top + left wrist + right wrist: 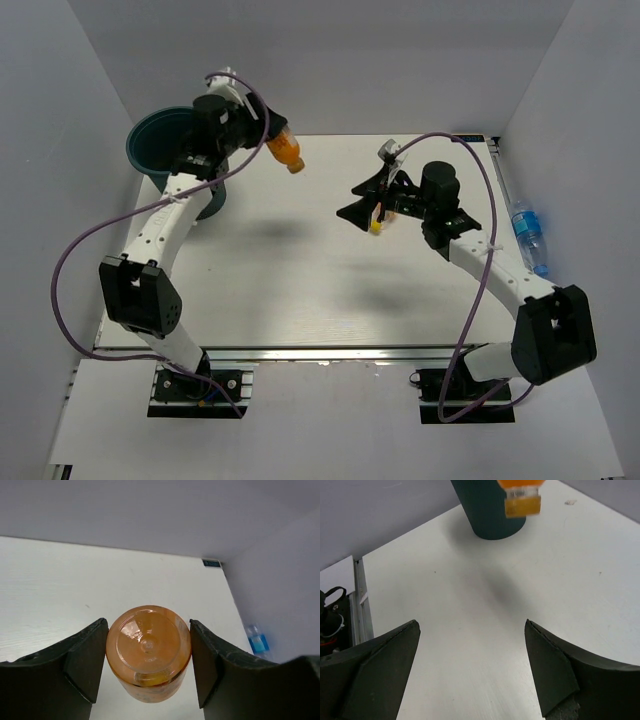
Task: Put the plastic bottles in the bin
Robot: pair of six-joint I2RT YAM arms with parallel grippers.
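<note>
Clearly unfinished. Pinching an orange bottle (285, 151) in the left gripper (268, 140), just beside the bin (135, 150) at eleven o'clock, not yet dropped. Holding the right gripper (358, 200) spread wide, empty. Leaving the blue-label bottle (528, 232) at three o'clock and a yellow-capped bottle (377, 224) near centre.

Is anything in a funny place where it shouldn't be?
Yes. The blue-label bottle lies past the right edge of the white table, beyond the metal rail and right beside the wall. It looks odd because it is off the flat top, as if it had rolled over the side.
</note>
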